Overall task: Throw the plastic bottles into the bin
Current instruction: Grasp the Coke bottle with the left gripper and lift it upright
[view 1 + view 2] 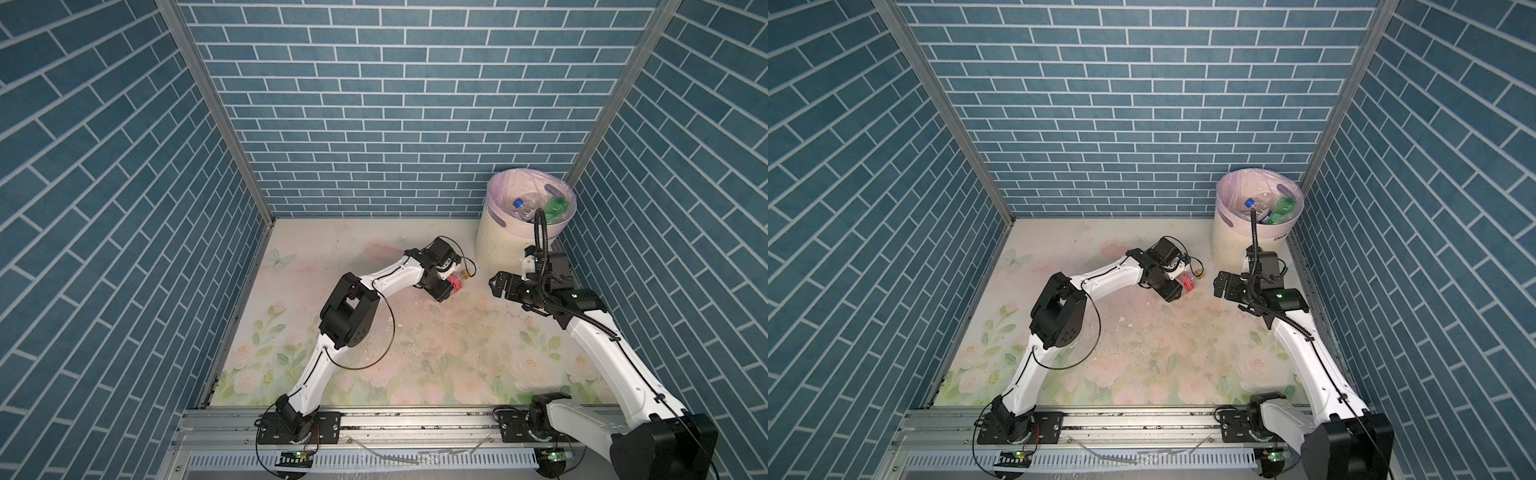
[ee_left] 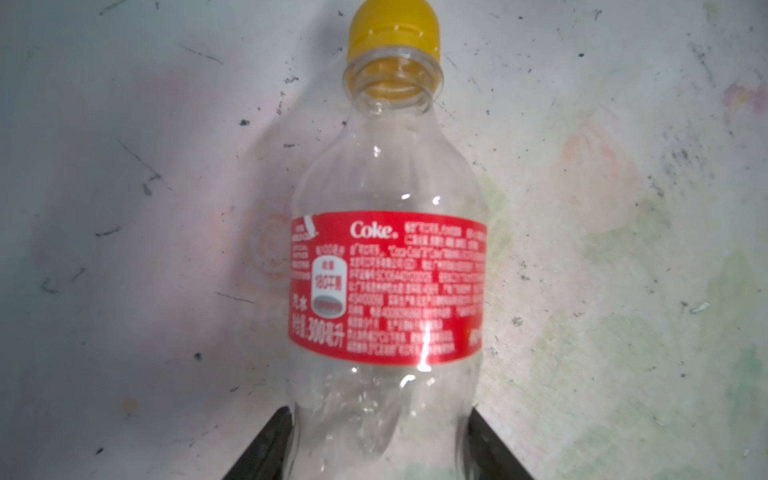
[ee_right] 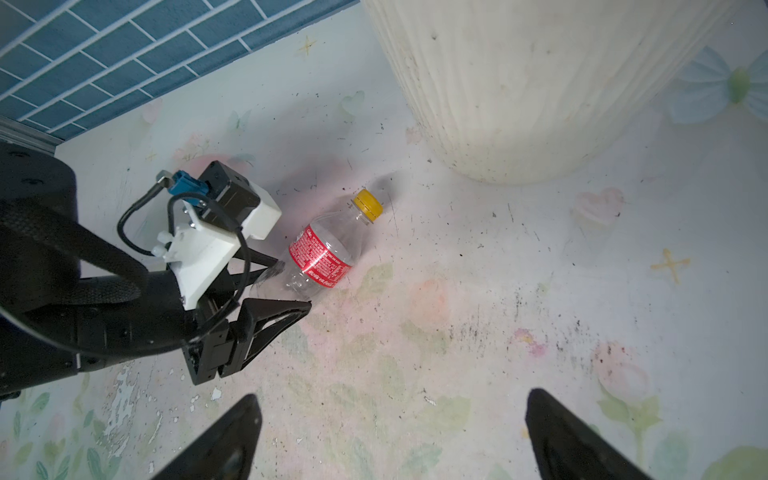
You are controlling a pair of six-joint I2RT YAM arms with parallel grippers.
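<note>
The left tool (image 3: 293,284) is low over the floral surface (image 1: 415,353), closed onto the base end of a clear bottle (image 3: 322,257). In the left wrist view its two black fingers (image 2: 266,449) sit against either side of the bottle's bottom, touching the plastic. The bottle (image 2: 386,282) lies on its side on the surface, with a red label (image 2: 386,286) round its middle and a yellow cap (image 2: 392,29) at the end away from the tool. In both top views the bottle (image 1: 457,283) (image 1: 1187,283) lies toward the far edge, right of the middle, with the cap end turned toward the bin (image 1: 498,245) and a bare strip of surface between them.

The bin (image 1: 1229,241) stands upright in the far right corner of the surface, cream and ribbed, with a pale lilac liner (image 1: 505,185) folded over its rim. Inside it lie a clear bottle with a blue cap (image 1: 518,203) and a green bottle (image 1: 557,205), both partly hidden by the right arm's cable.

The right tool (image 1: 496,286) (image 1: 1219,284) hangs near the right edge, just in front of the bin and apart from the bottle. Its fingers (image 3: 224,440) are spread wide with nothing between them, and its wrist view looks across at the left tool and the bin's wall (image 3: 519,83).
</note>
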